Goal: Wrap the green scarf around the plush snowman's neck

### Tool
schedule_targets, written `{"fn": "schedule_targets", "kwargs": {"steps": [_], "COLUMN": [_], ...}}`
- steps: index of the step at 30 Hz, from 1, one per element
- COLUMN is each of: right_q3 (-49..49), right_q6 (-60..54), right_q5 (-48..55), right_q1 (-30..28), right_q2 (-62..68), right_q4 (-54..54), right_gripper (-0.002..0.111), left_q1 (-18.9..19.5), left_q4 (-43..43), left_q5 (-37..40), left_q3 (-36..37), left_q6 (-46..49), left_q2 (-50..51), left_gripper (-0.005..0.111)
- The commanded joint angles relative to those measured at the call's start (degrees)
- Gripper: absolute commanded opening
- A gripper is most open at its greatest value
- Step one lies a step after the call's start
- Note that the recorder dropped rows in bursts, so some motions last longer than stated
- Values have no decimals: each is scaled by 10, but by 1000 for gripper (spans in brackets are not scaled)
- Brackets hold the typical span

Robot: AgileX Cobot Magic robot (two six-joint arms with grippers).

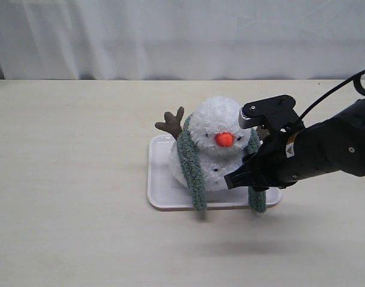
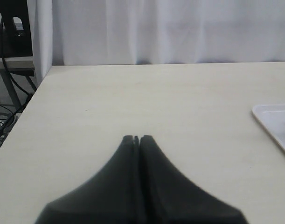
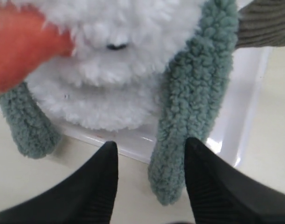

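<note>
The table (image 1: 68, 203) on my left side is wide and flat, so a claw can slide there. In the middle the white tray (image 1: 160, 179) is in the way, and the plush snowman (image 1: 212, 119) sits in it. The green scarf (image 1: 191, 161) hangs down over the tray's front rim. One scarf end lies below the fingers of my right claw (image 3: 150, 142), with the snowman close ahead.
</note>
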Motion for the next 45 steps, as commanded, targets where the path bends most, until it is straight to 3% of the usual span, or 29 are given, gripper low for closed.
{"fn": "schedule_targets", "kwargs": {"steps": [1, 15, 38, 45], "right_q3": [2, 3, 55, 55], "right_q6": [2, 2, 2, 1], "right_q5": [-19, 1, -124, -144], "right_q1": [-1, -34, -33, -33], "right_q2": [12, 16, 39, 99], "right_q4": [-9, -20, 13, 13], "right_gripper": [44, 44, 44, 58], "left_q1": [2, 2, 2, 2], "left_q4": [1, 1, 1, 1], "left_q5": [-5, -5, -5, -5], "left_q3": [1, 1, 1, 1], "left_q6": [-2, -2, -2, -2], "left_q2": [-2, -2, -2, -2], "left_gripper": [0, 0, 0, 0]}}
